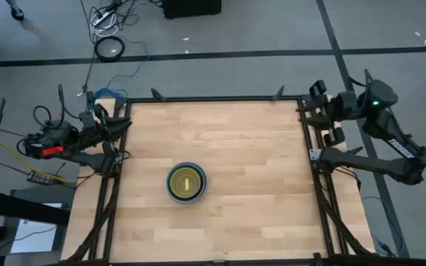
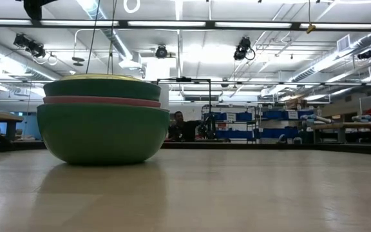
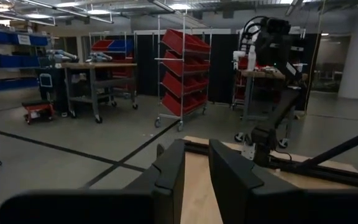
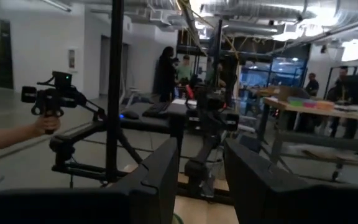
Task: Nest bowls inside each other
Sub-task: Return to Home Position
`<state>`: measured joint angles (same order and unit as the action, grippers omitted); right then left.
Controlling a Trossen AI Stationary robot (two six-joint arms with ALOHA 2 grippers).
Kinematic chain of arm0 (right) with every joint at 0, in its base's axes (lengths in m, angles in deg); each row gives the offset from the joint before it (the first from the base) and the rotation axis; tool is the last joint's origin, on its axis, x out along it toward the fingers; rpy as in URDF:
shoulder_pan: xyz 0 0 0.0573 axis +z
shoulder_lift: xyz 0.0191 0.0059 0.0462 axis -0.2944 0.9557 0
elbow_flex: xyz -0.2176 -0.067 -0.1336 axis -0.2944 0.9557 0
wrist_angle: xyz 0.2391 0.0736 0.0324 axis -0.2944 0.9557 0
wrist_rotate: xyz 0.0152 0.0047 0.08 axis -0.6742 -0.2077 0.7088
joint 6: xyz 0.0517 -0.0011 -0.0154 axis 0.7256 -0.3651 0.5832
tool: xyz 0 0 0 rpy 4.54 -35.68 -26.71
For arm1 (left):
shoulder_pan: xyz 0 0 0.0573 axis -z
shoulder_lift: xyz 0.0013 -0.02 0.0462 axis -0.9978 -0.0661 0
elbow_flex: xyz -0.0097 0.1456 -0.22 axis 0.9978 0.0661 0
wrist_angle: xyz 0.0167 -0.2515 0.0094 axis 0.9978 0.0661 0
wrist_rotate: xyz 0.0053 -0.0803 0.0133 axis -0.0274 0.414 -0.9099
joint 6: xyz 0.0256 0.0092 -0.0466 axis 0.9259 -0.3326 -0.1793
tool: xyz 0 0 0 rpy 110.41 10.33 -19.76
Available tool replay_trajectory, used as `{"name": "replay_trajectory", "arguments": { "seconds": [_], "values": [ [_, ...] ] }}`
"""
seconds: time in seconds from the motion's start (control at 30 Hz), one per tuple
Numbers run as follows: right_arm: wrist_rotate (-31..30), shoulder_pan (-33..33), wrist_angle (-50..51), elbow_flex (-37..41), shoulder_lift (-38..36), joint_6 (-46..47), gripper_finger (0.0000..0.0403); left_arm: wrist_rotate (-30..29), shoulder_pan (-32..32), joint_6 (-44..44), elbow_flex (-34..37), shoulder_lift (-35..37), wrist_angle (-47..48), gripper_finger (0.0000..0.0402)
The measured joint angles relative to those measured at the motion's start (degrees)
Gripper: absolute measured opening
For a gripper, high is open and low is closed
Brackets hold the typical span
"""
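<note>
The bowls (image 1: 187,182) stand nested in one stack left of the middle of the wooden table, and the bottom of the outer green bowl (image 2: 102,132) rests on the tabletop. A pink rim (image 2: 102,101), another green bowl and a yellowish top show above it. My left gripper (image 3: 196,155) is drawn back at the table's far left corner (image 1: 123,129), open, with nothing between its fingers. At the far right corner (image 1: 315,100) my right gripper (image 4: 201,155) is likewise open and holds nothing. Both are far from the stack.
A black metal frame (image 1: 213,99) runs around the table. Cables and boxes (image 1: 43,148) lie beside the left arm. In the right wrist view a person's hand (image 4: 42,124) holds a dark device beyond the table. Bare wood surrounds the stack.
</note>
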<state>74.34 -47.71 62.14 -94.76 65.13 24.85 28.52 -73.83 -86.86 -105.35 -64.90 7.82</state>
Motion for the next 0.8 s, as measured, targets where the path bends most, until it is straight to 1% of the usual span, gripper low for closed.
{"name": "replay_trajectory", "arguments": {
  "seconds": [0.1,0.2,0.3,0.43,0.57,0.63,0.8],
  "values": [
    [0.27,0.12,-5.77,5.34,0.13,3.53,0.0117,-0.13,0.0,0.0,0.0,0.02,0.11,0.0081],
    [1.97,1.72,-14.67,11.6,0.19,9.32,0.0118,-1.89,0.0,-0.15,0.0,0.02,1.2,0.0081],
    [3.31,4.38,-24.95,17.67,-0.45,14.31,0.0118,-3.18,0.0,-0.35,0.0,-0.01,1.86,0.0081],
    [3.37,8.66,-37.99,24.99,-2.26,21.16,0.0117,-3.37,0.0,-0.37,0.0,0.02,1.93,0.0081],
    [3.45,12.56,-48.62,31.16,-4.88,28.6,0.0118,-3.39,0.0,-0.38,0.0,-0.01,1.93,0.0081],
    [3.46,14.0,-51.04,33.34,-6.76,31.22,0.0118,-3.39,0.0,-0.39,0.0,-0.01,1.93,0.0081],
    [3.78,14.7,-50.62,35.3,-11.61,33.29,0.0119,-3.5,0.0,-0.39,0.0,-0.01,1.96,0.0081]
  ]
}}
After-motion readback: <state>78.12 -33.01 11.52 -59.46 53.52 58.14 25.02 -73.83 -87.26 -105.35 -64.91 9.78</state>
